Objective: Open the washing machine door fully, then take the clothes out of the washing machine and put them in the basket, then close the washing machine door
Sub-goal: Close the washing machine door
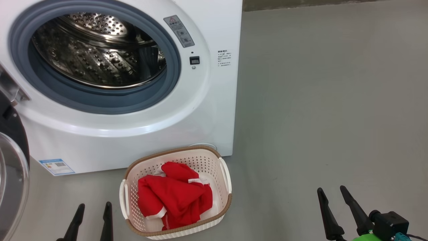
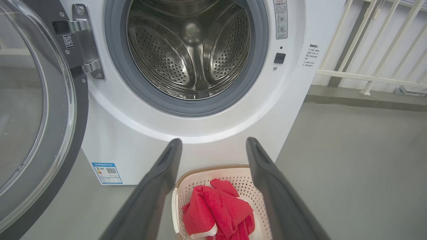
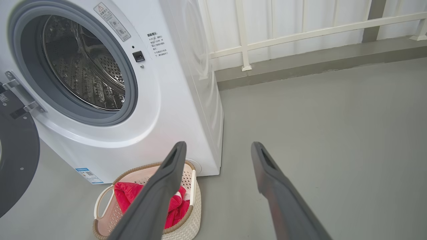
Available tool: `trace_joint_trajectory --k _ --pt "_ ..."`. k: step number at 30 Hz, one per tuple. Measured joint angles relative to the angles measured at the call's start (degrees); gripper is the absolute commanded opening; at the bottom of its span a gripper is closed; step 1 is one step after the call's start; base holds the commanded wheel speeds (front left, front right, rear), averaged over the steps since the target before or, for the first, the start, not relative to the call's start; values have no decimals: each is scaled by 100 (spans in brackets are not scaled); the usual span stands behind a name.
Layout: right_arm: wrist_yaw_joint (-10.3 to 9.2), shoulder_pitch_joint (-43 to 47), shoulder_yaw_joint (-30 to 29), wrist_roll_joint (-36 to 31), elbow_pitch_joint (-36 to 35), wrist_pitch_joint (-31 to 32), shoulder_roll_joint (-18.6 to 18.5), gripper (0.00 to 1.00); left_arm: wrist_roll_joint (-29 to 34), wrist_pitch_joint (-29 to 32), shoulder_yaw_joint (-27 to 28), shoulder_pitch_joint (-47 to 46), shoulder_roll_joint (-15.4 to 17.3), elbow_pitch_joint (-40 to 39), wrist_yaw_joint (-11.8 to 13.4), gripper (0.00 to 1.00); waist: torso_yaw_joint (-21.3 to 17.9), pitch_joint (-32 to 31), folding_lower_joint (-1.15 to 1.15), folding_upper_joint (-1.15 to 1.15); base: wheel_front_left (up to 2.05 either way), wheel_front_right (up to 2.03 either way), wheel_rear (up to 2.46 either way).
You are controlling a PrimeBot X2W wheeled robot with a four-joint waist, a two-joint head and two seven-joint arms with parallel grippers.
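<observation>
The white washing machine (image 1: 214,110) (image 2: 133,140) (image 3: 173,110) stands with its steel drum bare inside. Its door (image 1: 13,167) (image 2: 36,110) (image 3: 16,156) hangs swung wide at the left, black rim and glass bowl facing out. On the floor before the machine sits the cream basket (image 1: 214,160) (image 2: 240,175) (image 3: 196,196), holding the red clothes (image 1: 174,197) (image 2: 217,210) (image 3: 128,196). My left gripper (image 1: 93,209) (image 2: 213,146) is open and holds nothing, low left of the basket. My right gripper (image 1: 332,195) (image 3: 218,150) is open and holds nothing, off to the basket's right.
Grey floor (image 1: 334,100) stretches to the right of the machine. A white railing (image 3: 300,33) (image 2: 373,66) on a low kerb runs behind. A blue sticker (image 1: 57,166) marks the machine's lower left front.
</observation>
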Motion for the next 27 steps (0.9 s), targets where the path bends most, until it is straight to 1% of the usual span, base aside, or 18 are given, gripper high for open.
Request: trace_joint_trajectory --k 5,10,20,21,26,27 --pt "0 1 21 0 8 0 1 100 0 0 4 1 -38 46 0 100 86 -36 0 0 0 0 0" --pt "0 2 97 0 34 0 -2 100 -1 0 30 1 -97 68 0 100 283 -68 0 0 0 0 0" --pt "0 -3 399 2 124 0 -82 100 -92 1 79 32 -113 131 0 100 870 -152 0 0 0 0 0" --pt "0 -3 399 2 124 0 -82 100 -92 1 79 32 -113 131 0 100 870 -152 0 0 0 0 0" --pt "0 -13 538 3 166 0 -105 100 -202 0 79 119 -116 153 18 100 1207 -206 0 0 0 0 0" --pt "0 -44 608 5 194 0 -127 100 -253 0 77 130 -118 155 68 100 1346 -222 0 0 0 0 0"
